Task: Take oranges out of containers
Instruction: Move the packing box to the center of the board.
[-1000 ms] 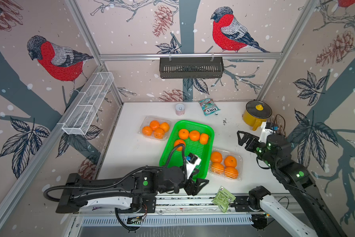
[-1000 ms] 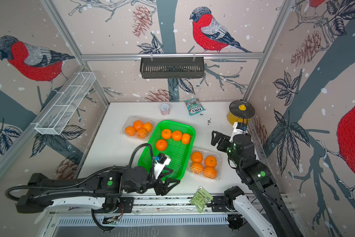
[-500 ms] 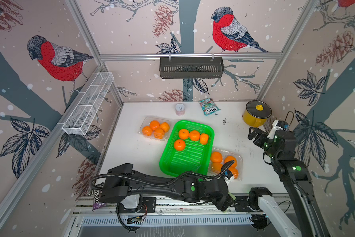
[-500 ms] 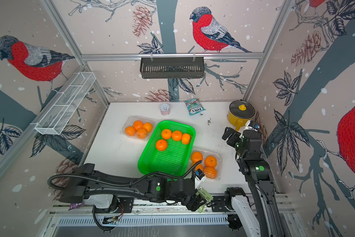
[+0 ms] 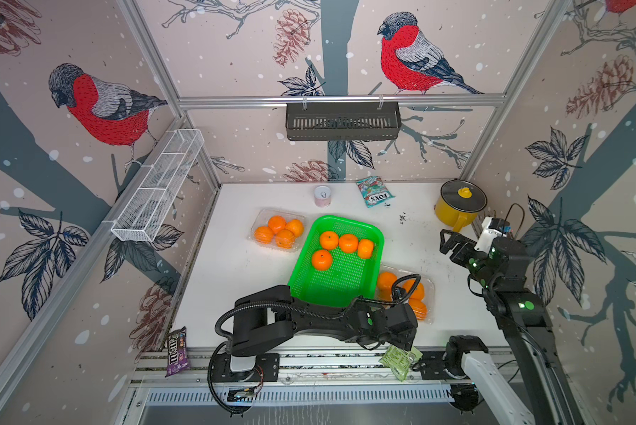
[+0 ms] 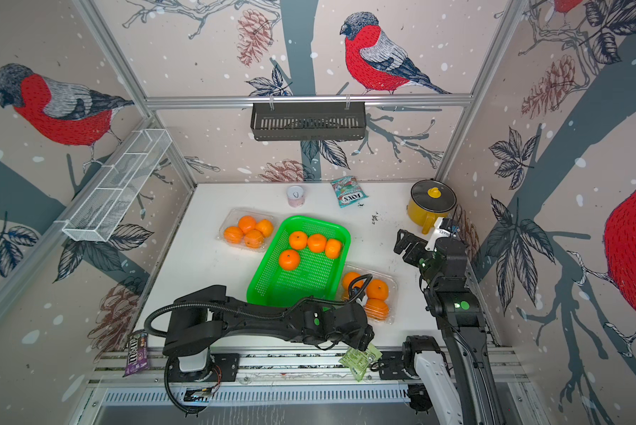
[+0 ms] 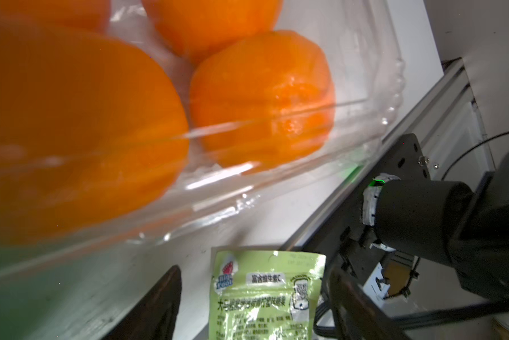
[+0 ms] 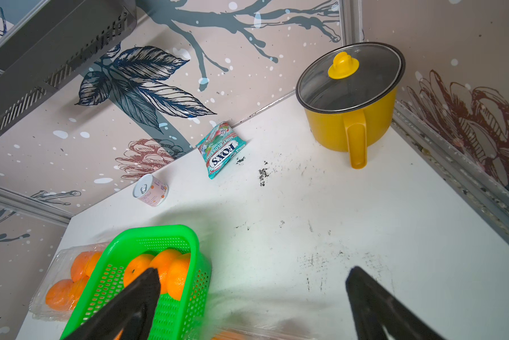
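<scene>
Oranges in green tray | white table scuffed | bird-wallpaper walls | left claw apart, right claw wide

Blurred orange, partly beyond the left wrist view's edge

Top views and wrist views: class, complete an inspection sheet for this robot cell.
Surface: white tabletop, scuffs near the yellow pot.
Job's things: far clear container, four oranges; near clear container, at least three seen; green tray, four oranges.
Clutter: Fox's mint bag, small can, green sachet, M&M's pack on rail.
Grippers: left gripper open, the sachet beyond its fingers; right gripper open, empty.
Cables: black conduit on left arm; cable loop over near container.
Surroundings: black hanging basket, white wire shelf, bird wallpaper.
</scene>
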### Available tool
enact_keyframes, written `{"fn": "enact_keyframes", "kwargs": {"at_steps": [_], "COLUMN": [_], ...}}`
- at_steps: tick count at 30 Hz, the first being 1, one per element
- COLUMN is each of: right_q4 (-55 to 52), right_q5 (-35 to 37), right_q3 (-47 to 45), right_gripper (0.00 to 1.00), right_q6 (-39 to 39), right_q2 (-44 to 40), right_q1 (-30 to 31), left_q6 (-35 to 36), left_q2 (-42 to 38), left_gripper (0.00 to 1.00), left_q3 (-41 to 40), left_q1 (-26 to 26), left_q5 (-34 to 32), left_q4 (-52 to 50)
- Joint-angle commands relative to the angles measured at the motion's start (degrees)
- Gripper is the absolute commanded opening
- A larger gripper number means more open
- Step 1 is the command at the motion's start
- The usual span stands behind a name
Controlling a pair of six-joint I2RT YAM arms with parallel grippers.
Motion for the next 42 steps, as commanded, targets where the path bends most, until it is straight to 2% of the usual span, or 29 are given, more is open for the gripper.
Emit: {"fn": "enact_keyframes", "kwargs": {"at_steps": [1,5,9,15,21,25,28,32,34,36,38,40,42], "right_q4": [2.7,4.4,6.0,7.7,7.9,11.4,16.6,19.3,16.7,14.0,12.1,10.9,10.7], "right_q5": [-0.5,-0.6,-1.2,-0.8,2.7,5.1,2.7,-4.9,-5.3,-0.4,9.7,19.8,26.2], "right_q3": [-1.2,-2.6,-3.4,-4.5,-3.7,-4.4,-5.2,-2.6,0.1,2.1,2.9,2.7,1.4], "right_gripper": [0.99,0.99,1.0,1.0,1.0,1.0,0.99,0.99,0.99,0.99,0.99,0.99,0.99], "right_q6": [-0.4,-0.3,0.3,-0.1,-0.8,-2.5,-6.7,-17.3,-23.3,-29.8,-36.5,-43.0,-49.0], "right_q2": [-0.6,-0.5,-0.4,0.1,-0.8,-3.6,-6.0,-3.3,-0.1,3.0,5.3,7.5,9.5], "right_q1": [-0.2,-0.7,-1.5,-2.9,-3.7,-3.8,-3.7,-3.1,-1.4,1.9,7.2,12.7,16.8], "left_q6": [-1.6,2.9,9.1,13.0,12.5,13.8,16.7,18.8,18.1,16.1,13.5,12.0,10.9], "left_q2": [0.8,2.1,6.8,16.8,22.0,19.9,14.4,2.9,-3.4,-8.7,-11.7,-14.1,-16.0], "left_gripper": [0.77,0.78,0.82,0.83,0.82,0.82,0.81,0.81,0.82,0.84,0.84,0.83,0.83], "left_q3": [0.2,3.4,13.1,27.6,32.1,28.7,22.9,11.5,4.9,-0.9,-4.7,-7.2,-8.6], "left_q1": [1.9,4.8,5.0,5.6,10.0,12.8,13.3,13.3,13.3,13.5,13.9,14.0,14.0], "left_q5": [-5.3,-9.8,-16.8,-16.0,-9.8,-7.3,-6.5,-6.7,-9.0,-11.7,-12.1,-9.2,-4.7], "left_q4": [0.9,-0.6,-5.3,-5.9,0.1,5.2,9.4,15.6,18.7,20.3,20.8,21.8,23.1]}}
